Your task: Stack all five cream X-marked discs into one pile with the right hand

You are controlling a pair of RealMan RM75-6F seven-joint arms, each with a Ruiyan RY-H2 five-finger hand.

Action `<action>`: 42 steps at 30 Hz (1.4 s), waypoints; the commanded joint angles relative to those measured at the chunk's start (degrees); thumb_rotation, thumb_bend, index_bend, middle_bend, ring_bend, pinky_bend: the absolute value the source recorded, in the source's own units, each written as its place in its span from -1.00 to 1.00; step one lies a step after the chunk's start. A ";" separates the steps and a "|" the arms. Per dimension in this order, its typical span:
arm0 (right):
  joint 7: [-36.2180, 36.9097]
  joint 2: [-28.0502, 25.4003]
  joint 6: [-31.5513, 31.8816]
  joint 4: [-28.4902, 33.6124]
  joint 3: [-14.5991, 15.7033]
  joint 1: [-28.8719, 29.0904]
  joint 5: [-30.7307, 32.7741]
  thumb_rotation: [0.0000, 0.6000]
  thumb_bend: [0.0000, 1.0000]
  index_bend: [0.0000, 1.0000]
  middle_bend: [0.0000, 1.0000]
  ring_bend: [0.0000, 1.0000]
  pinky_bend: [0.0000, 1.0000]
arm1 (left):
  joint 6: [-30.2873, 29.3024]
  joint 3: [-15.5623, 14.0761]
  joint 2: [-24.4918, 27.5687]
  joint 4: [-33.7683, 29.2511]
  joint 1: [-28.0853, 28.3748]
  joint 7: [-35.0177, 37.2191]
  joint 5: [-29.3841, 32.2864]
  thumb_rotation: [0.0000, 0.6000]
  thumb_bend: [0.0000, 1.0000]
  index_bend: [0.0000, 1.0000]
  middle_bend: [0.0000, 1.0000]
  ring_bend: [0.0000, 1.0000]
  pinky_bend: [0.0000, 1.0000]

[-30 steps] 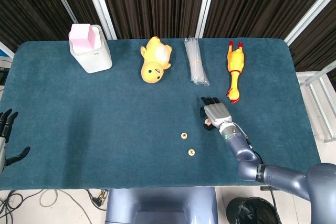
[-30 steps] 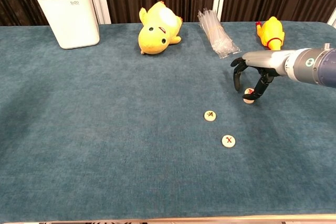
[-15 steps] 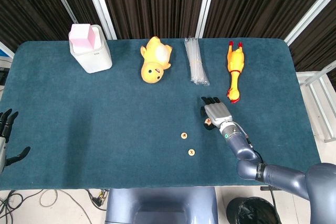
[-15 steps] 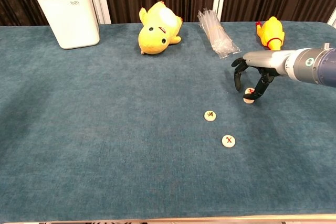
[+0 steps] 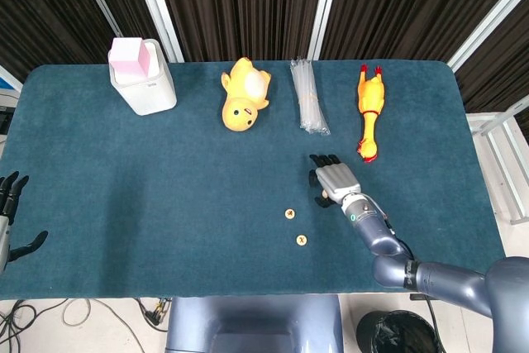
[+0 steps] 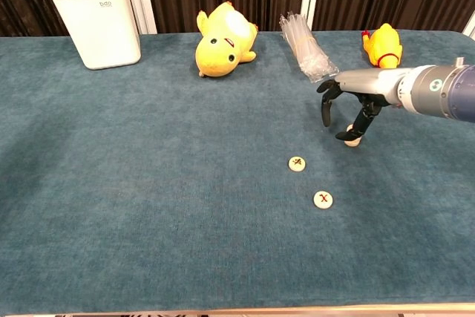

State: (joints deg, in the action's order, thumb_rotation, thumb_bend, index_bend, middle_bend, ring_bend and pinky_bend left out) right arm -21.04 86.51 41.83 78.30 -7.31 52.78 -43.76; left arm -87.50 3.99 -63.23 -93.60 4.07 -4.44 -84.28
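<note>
Two cream X-marked discs lie apart on the teal cloth, one ahead of the other. A small cream pile of discs sits to their right; I cannot tell how many it holds. My right hand hovers just left of and above the pile with its fingers curled downward and apart, holding nothing. One fingertip is right at the pile's left edge. In the head view the hand hides the pile. My left hand hangs off the table's left edge, fingers spread.
Along the far side stand a white box with pink tissue, a yellow plush, a clear bag of straws and a rubber chicken. The table's front edge lies nearer to me than the loose discs.
My right hand has lifted slightly and shifted left off the pile, whose cream edge now shows beside the fingertip. The two loose discs and the left hand have not moved.
</note>
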 commanded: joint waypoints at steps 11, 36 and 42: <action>-1.85 -0.97 2.62 5.96 1.62 -0.55 -1.85 1.00 -0.18 -0.21 -0.98 -0.93 -0.93 | 0.08 -0.08 0.13 0.05 0.02 0.50 -0.15 1.00 -0.66 -0.91 -1.00 -1.00 -0.93; -1.86 4.90 4.68 4.91 1.85 -1.06 -5.47 1.00 -0.18 -0.36 -0.98 -0.94 -0.95 | 0.45 -0.13 0.24 0.18 0.18 0.95 -0.15 1.00 -0.66 -0.91 -1.00 -1.00 -0.97; -1.43 5.73 5.35 4.62 1.48 -1.38 -6.45 1.00 -0.18 -0.29 -0.98 -0.94 -0.95 | 0.45 -0.15 0.25 0.19 0.19 0.98 -0.16 1.00 -0.66 -0.91 -1.00 -1.00 -0.97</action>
State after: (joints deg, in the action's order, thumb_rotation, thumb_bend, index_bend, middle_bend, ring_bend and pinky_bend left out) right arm -22.48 92.22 47.17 82.94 -5.81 51.41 -50.19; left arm -87.04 3.84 -62.98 -93.41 4.26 -3.45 -84.44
